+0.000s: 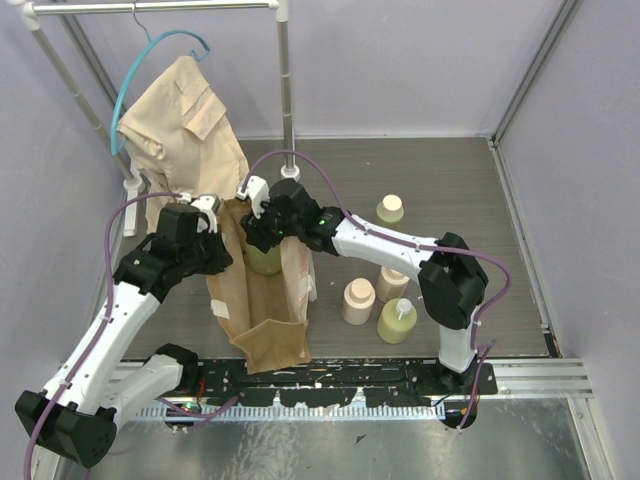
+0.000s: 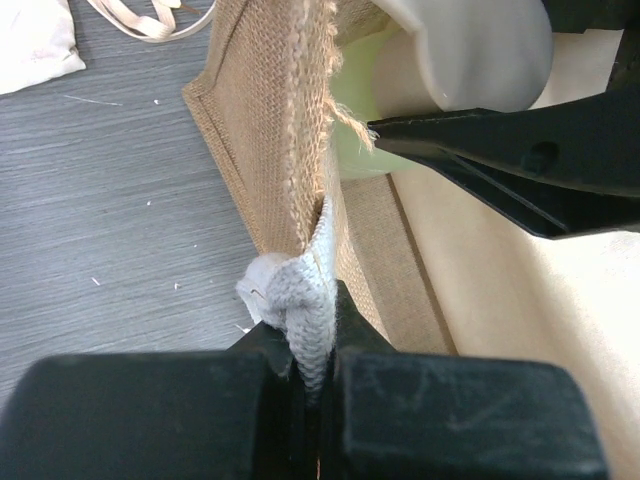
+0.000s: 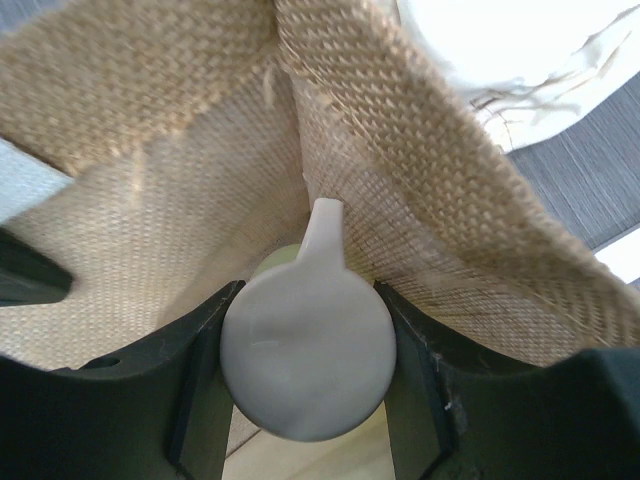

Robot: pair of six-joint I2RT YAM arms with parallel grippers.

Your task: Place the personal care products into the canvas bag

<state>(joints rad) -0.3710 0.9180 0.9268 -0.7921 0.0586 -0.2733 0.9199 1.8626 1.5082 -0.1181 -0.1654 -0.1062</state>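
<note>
The tan canvas bag (image 1: 262,310) stands mid-table with its mouth held open. My left gripper (image 1: 212,212) is shut on the bag's whitish strap handle (image 2: 305,295) at the rim (image 2: 270,120). My right gripper (image 1: 260,218) is shut on the cream cap (image 3: 308,360) of an olive-green bottle (image 1: 262,258) and holds it in the bag's mouth, burlap walls (image 3: 150,200) around it. That bottle also shows in the left wrist view (image 2: 355,130). On the table to the right stand two beige bottles (image 1: 358,300) (image 1: 392,283) and two olive-green bottles (image 1: 390,210) (image 1: 397,320).
A beige shirt (image 1: 180,110) on a teal hanger hangs from a rack, its pole (image 1: 287,100) just behind the bag. The table left of the bag is bare. A metal rail (image 1: 520,375) runs along the near edge.
</note>
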